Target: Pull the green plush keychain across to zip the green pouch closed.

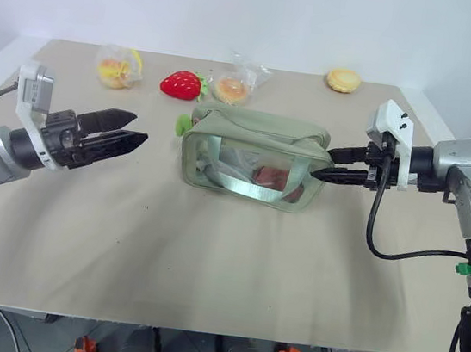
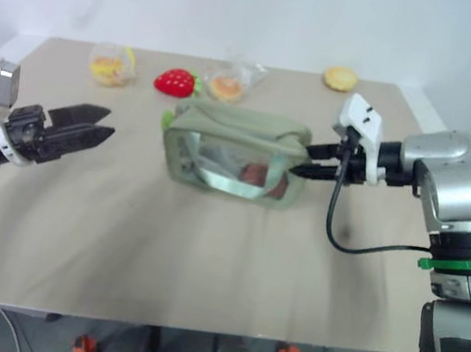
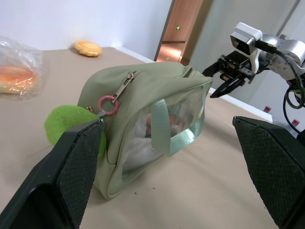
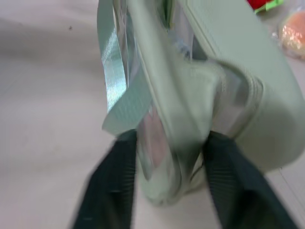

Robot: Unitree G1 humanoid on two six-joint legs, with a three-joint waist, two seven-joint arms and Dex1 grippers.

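**Left pincer to keychain: approach geometry**

The keychain (image 3: 71,125) lies just ahead of the left pincer (image 1: 137,133), on the near end of the pouch (image 1: 251,156) as that pincer sees it. In the left wrist view it sits beside one finger (image 3: 71,176), apart from it, not between the two. The left jaws stand wide and hold nothing.

The pouch's long axis runs from the left pincer toward the right pincer (image 1: 334,166); the zipper follows this axis along the top. The slider sits at the keychain end, so the pull would have to run away from the left pincer, toward the right one. The left arm is the nearer to the keychain; the right arm is at the far end.

The right pincer has the opposite end of the pouch between its fingers (image 4: 114,186), drawn in narrow around the fabric; judged a bracing grip, though firm contact cannot be confirmed.

Keychain: small, rounded, bright lime plush, joined to the metal zipper pull by a pink-red ring (image 3: 107,104). Pouch: pale sage fabric, clear side window, green straps, standing upright on the table (image 1: 207,259)
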